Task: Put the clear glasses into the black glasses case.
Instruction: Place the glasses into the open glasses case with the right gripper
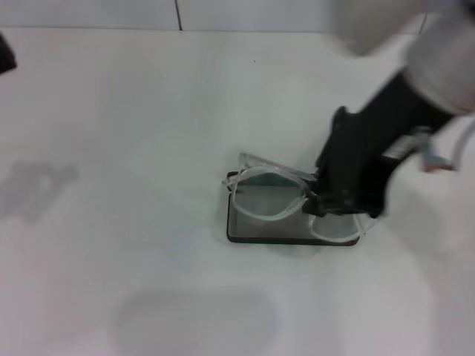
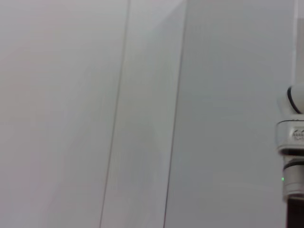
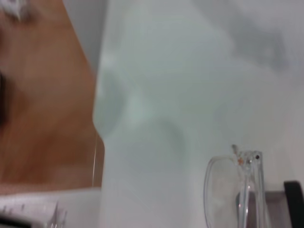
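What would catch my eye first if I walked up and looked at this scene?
Probably the robot's right hand, a big black shape reaching in from the right and down onto the clear glasses. The glasses lie across the open black glasses case, whose grey lining shows, near the middle of the white table. The left hand is out of sight; its camera shows a pale wall and part of a robot arm.

White tabletop (image 1: 133, 148), brown floor (image 3: 42, 95) beyond its edge

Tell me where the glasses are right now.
Head view: the glasses sit over the open case, right of centre on the table, with the right gripper at them.
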`<state>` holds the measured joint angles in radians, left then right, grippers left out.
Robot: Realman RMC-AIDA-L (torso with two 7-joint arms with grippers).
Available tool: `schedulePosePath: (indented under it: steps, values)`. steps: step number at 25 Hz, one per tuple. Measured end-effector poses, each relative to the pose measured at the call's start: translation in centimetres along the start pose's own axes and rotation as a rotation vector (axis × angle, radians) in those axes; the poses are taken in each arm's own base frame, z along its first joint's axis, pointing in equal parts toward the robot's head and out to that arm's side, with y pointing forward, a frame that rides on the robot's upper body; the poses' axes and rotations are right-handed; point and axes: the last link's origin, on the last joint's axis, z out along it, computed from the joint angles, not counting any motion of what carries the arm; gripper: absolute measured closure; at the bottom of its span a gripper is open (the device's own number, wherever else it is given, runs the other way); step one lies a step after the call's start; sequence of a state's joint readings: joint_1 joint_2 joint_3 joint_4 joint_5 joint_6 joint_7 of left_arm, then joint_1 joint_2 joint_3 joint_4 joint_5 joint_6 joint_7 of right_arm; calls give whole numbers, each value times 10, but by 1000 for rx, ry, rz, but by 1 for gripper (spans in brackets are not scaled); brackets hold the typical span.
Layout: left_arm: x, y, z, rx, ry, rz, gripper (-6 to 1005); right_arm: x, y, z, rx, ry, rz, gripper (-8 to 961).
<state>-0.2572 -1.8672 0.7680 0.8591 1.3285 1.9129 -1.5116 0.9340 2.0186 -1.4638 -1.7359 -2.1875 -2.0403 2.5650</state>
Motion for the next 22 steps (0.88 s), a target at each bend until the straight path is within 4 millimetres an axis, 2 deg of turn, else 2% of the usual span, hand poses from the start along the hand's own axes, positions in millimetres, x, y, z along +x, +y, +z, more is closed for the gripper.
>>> schedulePosePath:
  steps: [3,8,15,22]
  values:
    - [-8,2,-5,17,-30,-11,926,-14,-17,28,-45,124,46,869]
    - [-19,4,0,15,-60,-24,913,-27,-39,67,-89,259,93,869]
    - [-35,8,8,-9,-116,-2,903,-42,-45,88,-25,339,68,868]
    - [-42,9,10,-22,-154,37,902,-42,-40,106,22,405,88,866]
